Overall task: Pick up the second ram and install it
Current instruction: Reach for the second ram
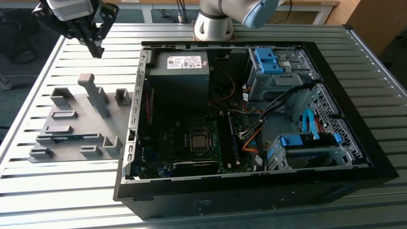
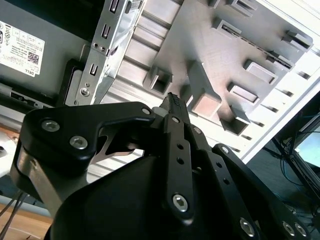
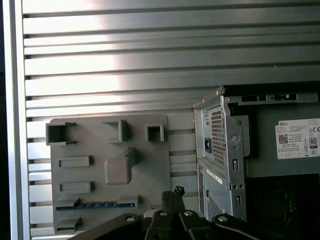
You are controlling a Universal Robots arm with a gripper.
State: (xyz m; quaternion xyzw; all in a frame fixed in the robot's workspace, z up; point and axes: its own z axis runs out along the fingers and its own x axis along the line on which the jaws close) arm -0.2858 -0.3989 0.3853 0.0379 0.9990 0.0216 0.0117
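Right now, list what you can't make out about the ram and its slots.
Ram: first wrist view, edge-on in the grey plate; label hidden.
Motherboard slots: exterior view, too small and dark to tell if filled.
Part of the plate: first wrist view, covered by the end effector.

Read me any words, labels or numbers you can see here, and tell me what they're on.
White label on the power supply: lines of print and a square code, too small to read.
Small sticker on the case's rear panel: too small to read.
Grey holder plate: no writing.
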